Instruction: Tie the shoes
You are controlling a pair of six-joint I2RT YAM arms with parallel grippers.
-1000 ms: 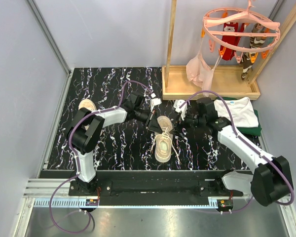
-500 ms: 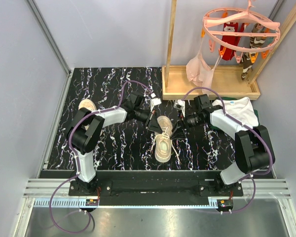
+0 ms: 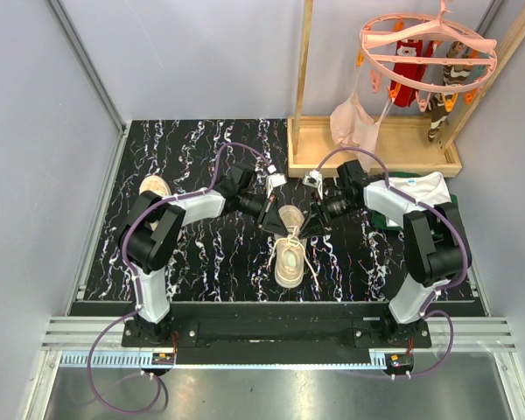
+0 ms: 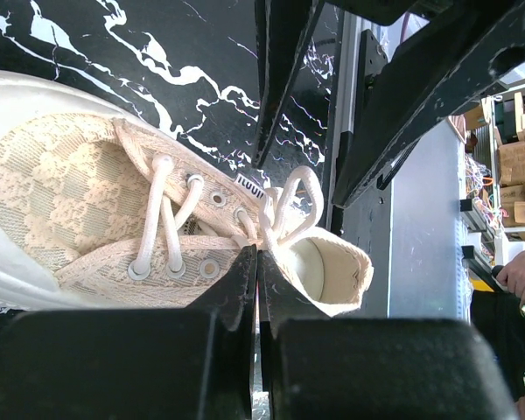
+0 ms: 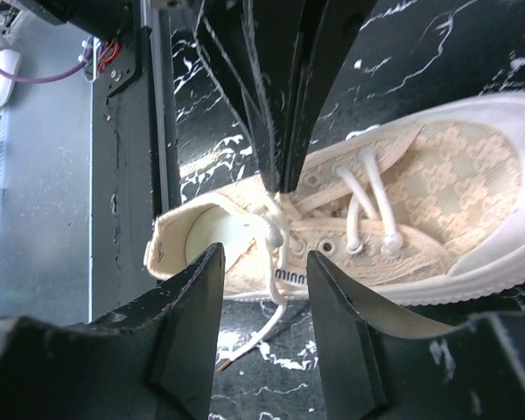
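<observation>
The right gripper point(image 5: 264, 259) has swung in over the shoe point(image 5: 455, 175), jaws apart astride its limp, soft lace point(image 5: 274, 229), the spot to pinch. The left gripper point(image 4: 256, 261), closed, pinches the lace opposite. The light shoe may slide.

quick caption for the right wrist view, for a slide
Lace-tying close-up: right end effector open over the white laces of the beige sneaker, shut left end effector opposite, marbled table beneath.
</observation>
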